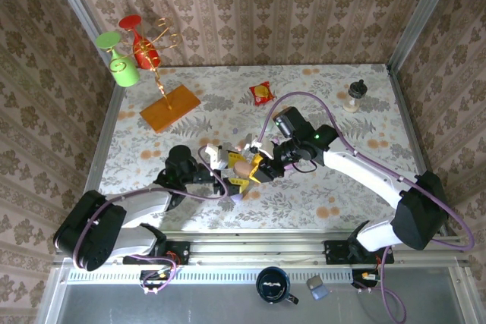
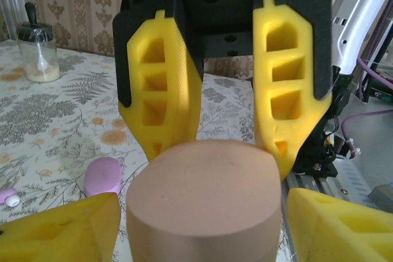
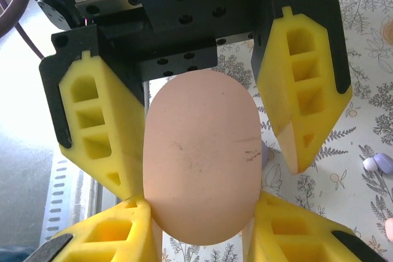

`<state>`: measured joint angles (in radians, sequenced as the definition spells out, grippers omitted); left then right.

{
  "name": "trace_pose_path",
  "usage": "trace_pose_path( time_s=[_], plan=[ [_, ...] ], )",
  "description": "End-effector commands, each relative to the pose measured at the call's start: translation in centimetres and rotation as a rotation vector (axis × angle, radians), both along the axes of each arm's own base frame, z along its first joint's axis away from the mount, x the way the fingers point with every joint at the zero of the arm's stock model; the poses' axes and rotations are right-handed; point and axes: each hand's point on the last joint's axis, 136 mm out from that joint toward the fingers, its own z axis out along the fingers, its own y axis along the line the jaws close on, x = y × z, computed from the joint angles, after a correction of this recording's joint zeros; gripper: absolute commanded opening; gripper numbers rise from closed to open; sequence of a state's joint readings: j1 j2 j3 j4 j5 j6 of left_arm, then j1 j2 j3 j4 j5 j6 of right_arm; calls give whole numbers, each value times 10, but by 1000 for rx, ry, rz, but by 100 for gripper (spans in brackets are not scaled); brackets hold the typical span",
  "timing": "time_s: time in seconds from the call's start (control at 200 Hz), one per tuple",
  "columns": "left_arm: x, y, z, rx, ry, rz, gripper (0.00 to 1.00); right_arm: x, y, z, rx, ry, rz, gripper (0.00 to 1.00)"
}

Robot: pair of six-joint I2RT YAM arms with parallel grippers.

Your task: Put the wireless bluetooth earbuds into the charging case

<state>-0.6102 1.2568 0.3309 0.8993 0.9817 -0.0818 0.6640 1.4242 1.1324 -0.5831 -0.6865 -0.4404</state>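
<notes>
Evidently the right gripper (image 3: pixel 199 225) clamps the pink charging case (image 3: pixel 202 145), probably steadying it for opening; the left gripper (image 2: pixel 202 213) straddles it unclosed, one finger touching, the other just clear; the earbuds (image 3: pixel 379 164) lie nearby on the table (image 3: pixel 368 35), not yet inserted.

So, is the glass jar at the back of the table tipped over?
No, the glass jar stands upright on its base on the table.

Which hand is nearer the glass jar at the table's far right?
Right. Both hands meet at the peach case mid-table, near-left of the jar; the right hand is on the jar's side, the left hand beyond it.
</notes>
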Motion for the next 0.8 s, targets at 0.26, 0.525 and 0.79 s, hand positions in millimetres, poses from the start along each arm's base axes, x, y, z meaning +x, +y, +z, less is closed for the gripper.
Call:
trace_pose_path(
  time_s=[0.26,0.525,0.79],
  plan=[
    [-8,1,10,-15,-22,-40,62,-2,0,8,11,-18,20,33],
    [-7,6,9,-17,-29,-22,60,-3,-5,9,8,-23,14,33],
    [-7,7,9,-15,-27,-22,58,0,-5,9,10,-29,6,33]
  ],
)
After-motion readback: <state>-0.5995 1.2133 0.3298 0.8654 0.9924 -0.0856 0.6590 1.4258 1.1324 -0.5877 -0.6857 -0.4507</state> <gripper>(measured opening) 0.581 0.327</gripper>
